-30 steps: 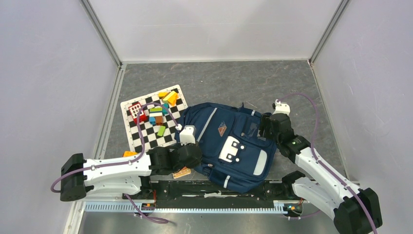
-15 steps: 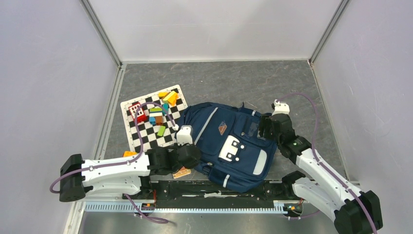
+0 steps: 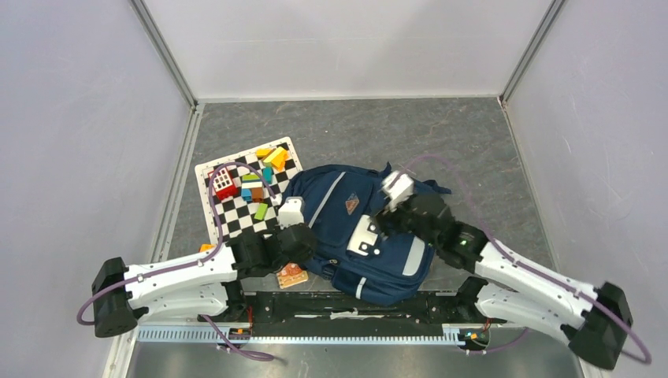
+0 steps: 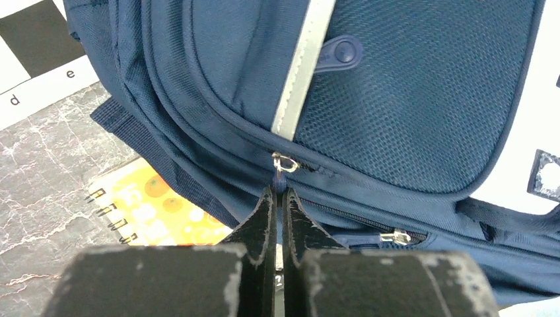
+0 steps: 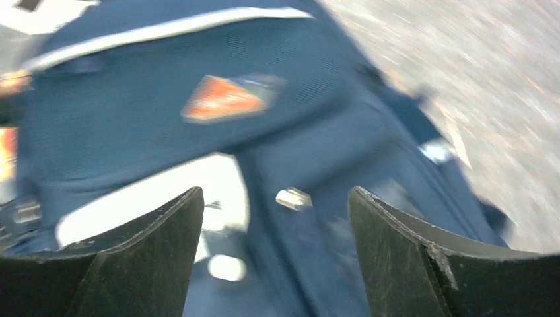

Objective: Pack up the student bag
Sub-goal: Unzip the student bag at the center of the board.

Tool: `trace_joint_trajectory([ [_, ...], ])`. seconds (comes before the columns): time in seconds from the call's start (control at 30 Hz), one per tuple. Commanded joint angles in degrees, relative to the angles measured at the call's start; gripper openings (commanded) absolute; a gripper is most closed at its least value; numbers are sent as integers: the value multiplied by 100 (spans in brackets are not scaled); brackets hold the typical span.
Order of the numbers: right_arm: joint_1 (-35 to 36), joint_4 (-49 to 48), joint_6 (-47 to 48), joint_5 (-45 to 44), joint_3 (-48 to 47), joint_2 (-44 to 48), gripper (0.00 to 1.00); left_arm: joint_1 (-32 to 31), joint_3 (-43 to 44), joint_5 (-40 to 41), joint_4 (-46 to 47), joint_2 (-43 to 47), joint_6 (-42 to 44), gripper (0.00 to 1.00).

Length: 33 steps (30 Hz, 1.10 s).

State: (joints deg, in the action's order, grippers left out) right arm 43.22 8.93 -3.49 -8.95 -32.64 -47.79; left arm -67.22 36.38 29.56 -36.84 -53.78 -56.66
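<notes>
The student bag (image 3: 370,236) is a navy-blue backpack lying flat in the middle of the floor, with grey stripes, a white patch (image 3: 364,236) and an orange triangular logo (image 3: 350,206). My left gripper (image 3: 309,246) is at the bag's left edge. In the left wrist view it (image 4: 279,191) is shut on the blue zipper pull (image 4: 280,178) below the grey stripe (image 4: 300,72). My right gripper (image 3: 381,224) is open and empty over the bag's front. The blurred right wrist view shows it (image 5: 276,193) above the logo (image 5: 221,98) and the white patch (image 5: 152,198).
A checkerboard mat (image 3: 228,216) with several coloured blocks (image 3: 254,185) lies left of the bag. An orange spiral notebook (image 3: 292,276) lies partly under the bag's lower left edge, and it also shows in the left wrist view (image 4: 148,211). White walls enclose the grey floor (image 3: 441,134).
My right arm swung left from the bag's right edge to over its front. The bag shifted a little left. My left gripper drew back slightly left.
</notes>
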Motion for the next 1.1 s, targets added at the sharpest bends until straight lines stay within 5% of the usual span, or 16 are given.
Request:
trace_joint_trajectory([
  [0.0,1505,-1066,588,117,-570,-589,84,326,339,-96,256,-146,285,2],
  [0.23,2921,-1396,1092,-760,-1139,-1760,85,438,310,-116,233,-44,349,2],
  [0.57,3280,-2056,1429,-1255,-1184,-2905,83,643,215,-252,323,188,447,2],
  [0.67,3276,-2074,1421,-1851,-1100,-3001,66,704,231,-369,405,171,569,2],
  [0.8,3281,-2062,1503,-2303,-920,-2964,24,863,274,-528,513,58,721,2],
  [0.87,3280,-2071,1542,-2312,-797,-2868,15,949,288,-597,554,17,782,2],
  [1.07,3272,-2107,1199,-2069,-613,-2456,32,1062,289,-788,661,-8,903,2],
])
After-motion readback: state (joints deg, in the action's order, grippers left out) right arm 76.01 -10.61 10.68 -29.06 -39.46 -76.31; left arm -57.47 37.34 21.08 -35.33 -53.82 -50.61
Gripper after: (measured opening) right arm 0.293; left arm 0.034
